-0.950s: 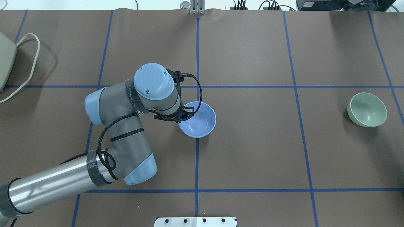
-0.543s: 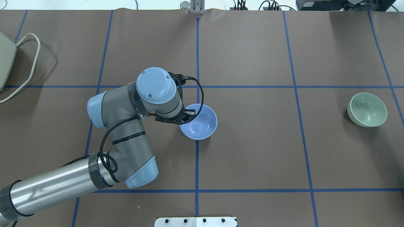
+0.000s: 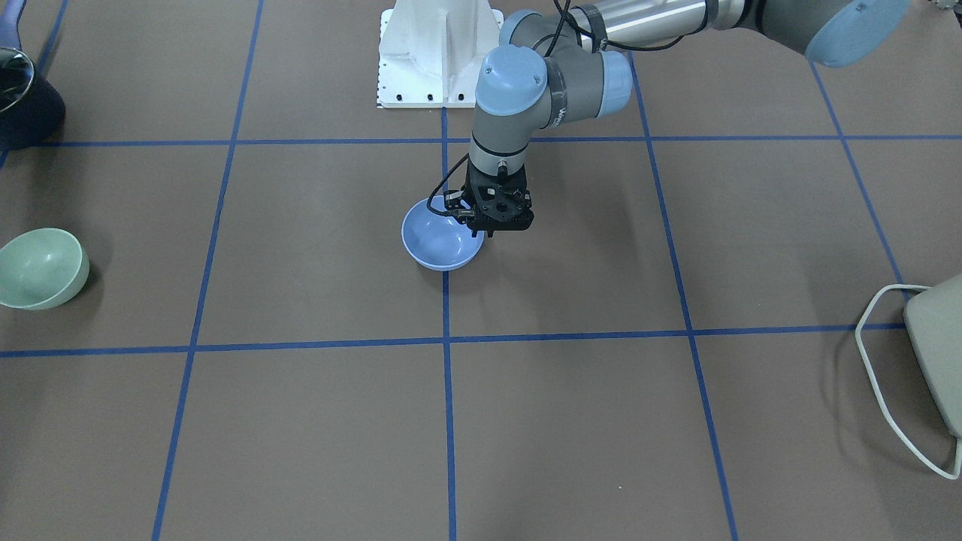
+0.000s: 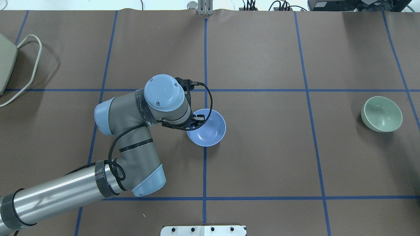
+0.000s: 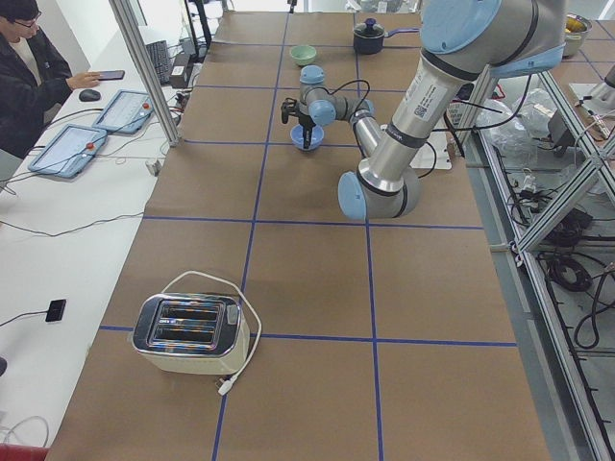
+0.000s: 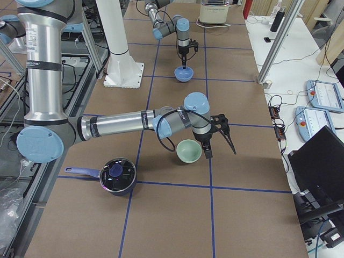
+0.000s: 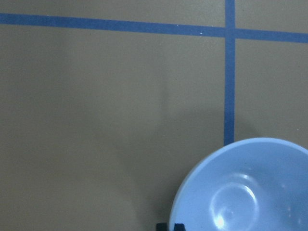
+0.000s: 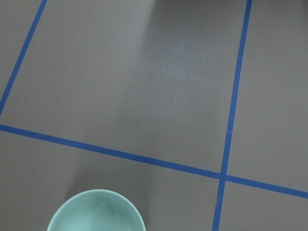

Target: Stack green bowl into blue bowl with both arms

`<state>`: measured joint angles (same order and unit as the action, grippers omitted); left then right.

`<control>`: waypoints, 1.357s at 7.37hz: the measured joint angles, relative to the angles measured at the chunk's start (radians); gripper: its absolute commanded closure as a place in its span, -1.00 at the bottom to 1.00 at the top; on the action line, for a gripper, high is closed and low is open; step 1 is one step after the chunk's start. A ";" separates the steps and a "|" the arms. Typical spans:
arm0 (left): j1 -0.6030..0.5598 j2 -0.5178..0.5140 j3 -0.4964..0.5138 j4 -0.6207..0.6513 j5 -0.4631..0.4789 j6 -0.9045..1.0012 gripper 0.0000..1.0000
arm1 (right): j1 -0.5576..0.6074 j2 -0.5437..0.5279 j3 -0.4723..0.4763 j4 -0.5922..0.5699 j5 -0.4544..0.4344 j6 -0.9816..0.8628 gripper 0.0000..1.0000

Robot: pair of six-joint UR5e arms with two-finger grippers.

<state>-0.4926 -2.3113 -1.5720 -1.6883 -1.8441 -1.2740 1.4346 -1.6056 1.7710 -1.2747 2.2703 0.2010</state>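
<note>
- Green bowl (image 3: 41, 268), small, round, glossy and pale mint, sits upright at the left edge of the front-facing view. It is well apart from the small, round, glossy periwinkle blue bowl (image 3: 442, 242) at the middle of the brown-covered table (image 3: 601, 413). The black two-finger left gripper (image 3: 485, 230) points down onto the blue bowl's rim, with the white fixed pedestal (image 3: 440, 52) behind.
- Overhead, the grey-silver left arm (image 4: 134, 157) reaches in from the left. The left gripper (image 4: 196, 118) is letting go of the blue bowl (image 4: 210, 131) at its left rim, one finger inside. The green bowl (image 4: 381, 113) rests far to the right, beyond two of the blue tape lines (image 4: 205, 49).
- From the table's left end, a cream-and-chrome toaster (image 5: 187, 333) stands in the foreground. The blue bowl (image 5: 307, 139) is mid-table under the gripper, and the green bowl (image 5: 304, 54) lies beyond it, near a dark lidded pot (image 5: 369, 36).
- From the right end, the grey-silver right arm (image 6: 123, 124) stretches over the table. The black right gripper (image 6: 220, 150) is well above the table, clear of the green bowl (image 6: 188, 150); its jaws are wide apart.
- The left wrist camera shows the blue bowl (image 7: 245, 192) filling the lower right corner, dark fingertips at its rim.
- The right wrist camera shows the green bowl (image 8: 96, 214) at the bottom edge, on the table.
</note>
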 measured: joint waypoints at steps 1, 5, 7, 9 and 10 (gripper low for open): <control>-0.003 0.002 -0.019 -0.007 0.002 0.002 -0.95 | 0.000 0.001 0.000 0.000 0.000 0.000 -1.00; -0.195 0.157 -0.236 0.039 -0.156 0.151 -0.95 | -0.014 -0.011 -0.010 0.001 0.001 0.000 -1.00; -0.334 0.347 -0.322 0.038 -0.227 0.427 -0.95 | -0.070 -0.019 -0.019 0.000 -0.001 0.001 -1.00; -0.477 0.506 -0.356 0.031 -0.263 0.704 -0.95 | -0.146 -0.016 -0.052 0.002 -0.006 0.000 -1.00; -0.570 0.562 -0.355 0.035 -0.307 0.842 -0.95 | -0.168 -0.017 -0.078 0.006 -0.007 -0.002 -1.00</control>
<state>-1.0621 -1.7496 -1.9271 -1.6532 -2.1509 -0.4320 1.2665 -1.6224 1.6928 -1.2687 2.2634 0.1994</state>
